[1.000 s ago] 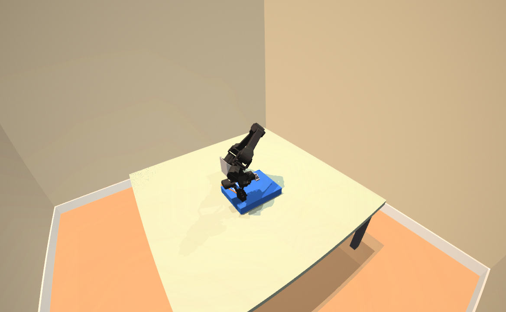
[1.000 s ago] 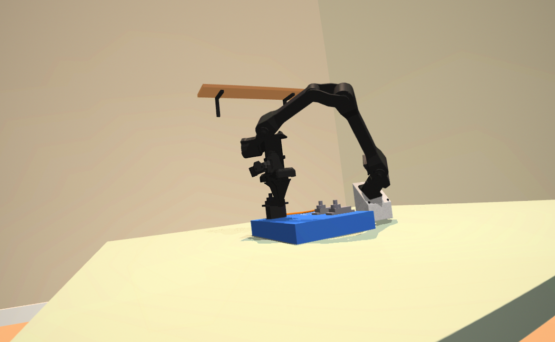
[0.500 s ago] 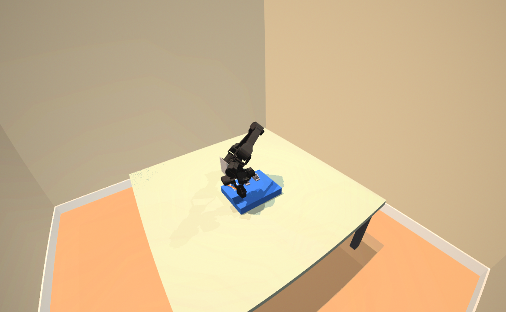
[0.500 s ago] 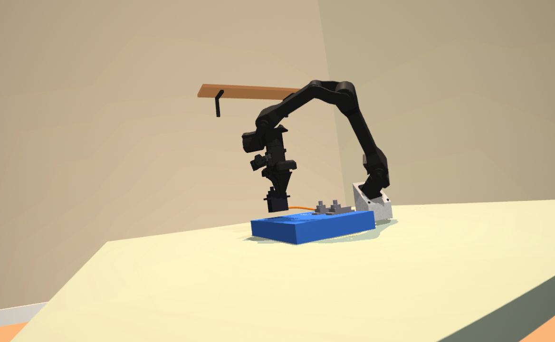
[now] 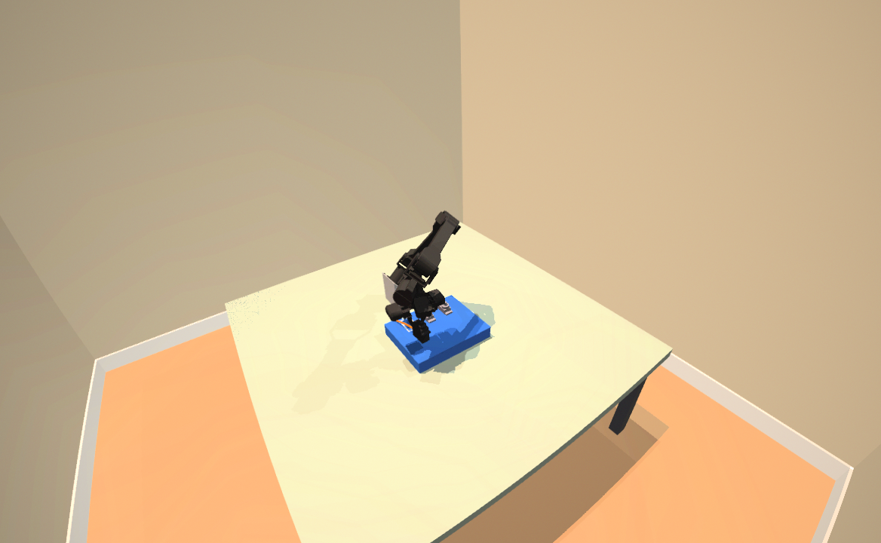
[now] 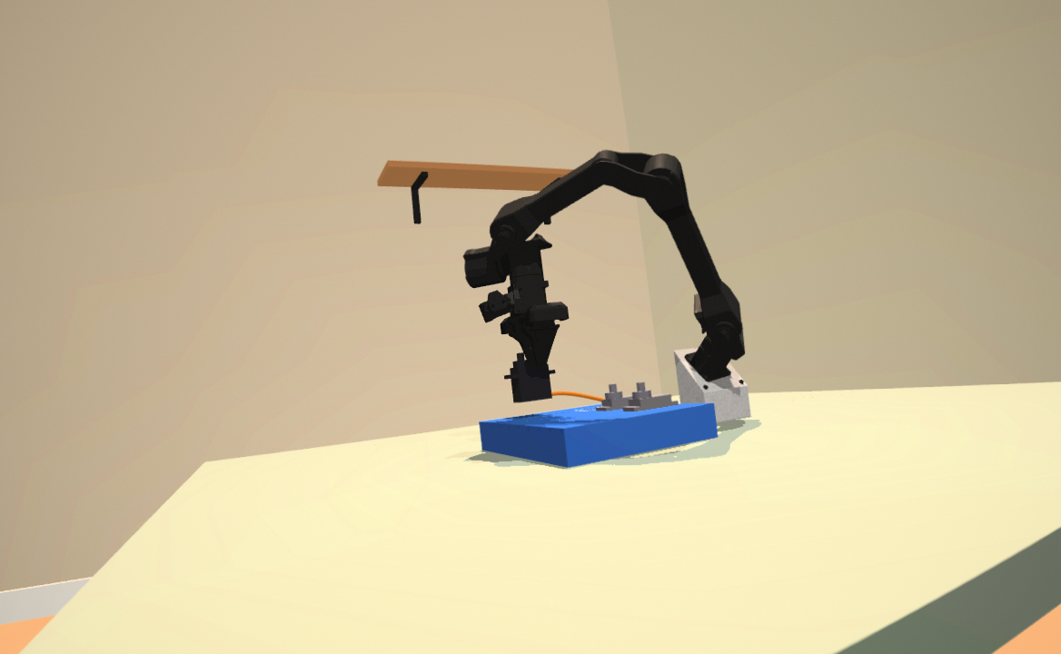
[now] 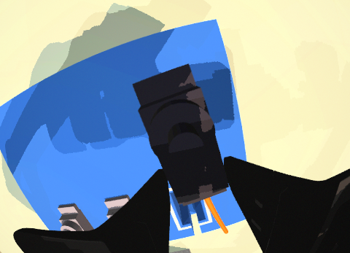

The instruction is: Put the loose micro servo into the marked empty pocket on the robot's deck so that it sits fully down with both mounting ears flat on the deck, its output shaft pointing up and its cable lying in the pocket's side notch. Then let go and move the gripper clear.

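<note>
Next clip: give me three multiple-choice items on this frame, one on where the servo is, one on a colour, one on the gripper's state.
1. Where is the servo?
A. Seated in the pocket
B. Held in the air above the deck
C. Lying on the table beside the deck

2. What colour is the servo's cable?
A. Orange
B. Green
C. White

3. What state is the gripper in?
A. Wide open, holding nothing
B. Shut on nothing
C. Shut on the servo

Answers:
1. B: the exterior view shows a gap between the servo and the blue deck.
2. A: an orange line trails from the servo toward the grey servos already mounted.
3. C: the wrist view shows the jaws closed against the servo's sides, with the outlined pocket below unfilled.
</note>
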